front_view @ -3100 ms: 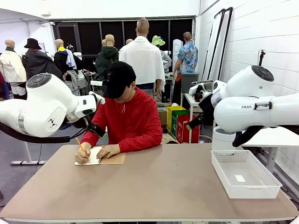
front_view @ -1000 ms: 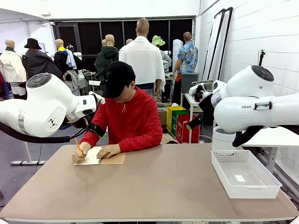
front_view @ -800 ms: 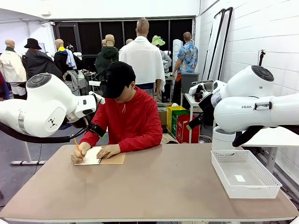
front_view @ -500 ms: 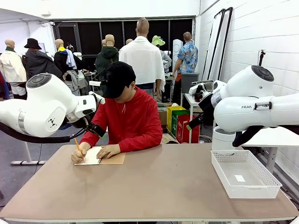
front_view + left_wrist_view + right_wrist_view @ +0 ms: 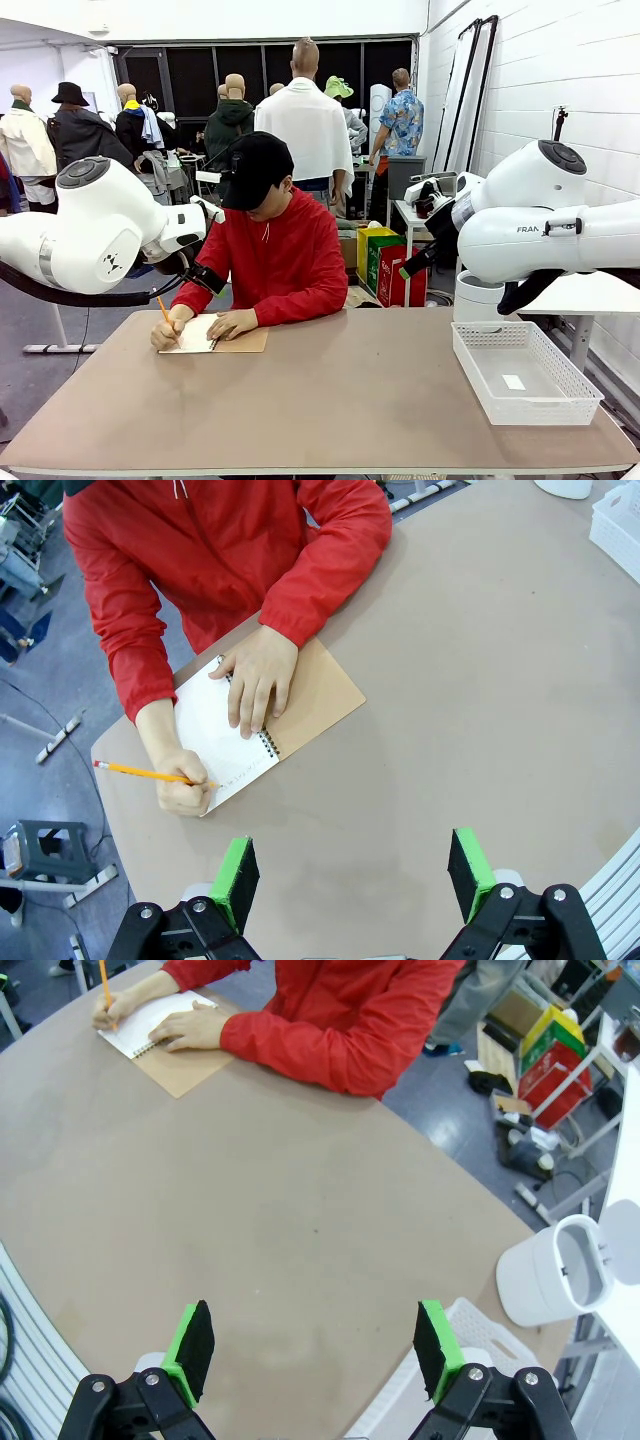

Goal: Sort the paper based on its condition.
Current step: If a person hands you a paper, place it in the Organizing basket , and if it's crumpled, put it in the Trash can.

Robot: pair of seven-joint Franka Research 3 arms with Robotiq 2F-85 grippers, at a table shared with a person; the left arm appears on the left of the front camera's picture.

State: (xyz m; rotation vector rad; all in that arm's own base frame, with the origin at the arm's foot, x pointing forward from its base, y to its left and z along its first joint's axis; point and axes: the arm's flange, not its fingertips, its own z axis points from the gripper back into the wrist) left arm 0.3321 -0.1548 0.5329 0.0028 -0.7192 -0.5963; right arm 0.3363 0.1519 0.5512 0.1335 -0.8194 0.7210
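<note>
We see a person writing at the tabletop's far left edge while both grippers hang empty.
The paper is the white top page of an open spiral notebook with a brown cover. One hand holds an orange pencil to the page and the other hand lies flat on it. Our left gripper and right gripper are released, jaws wide, above bare tabletop. A white mesh basket sits at the right edge.
</note>
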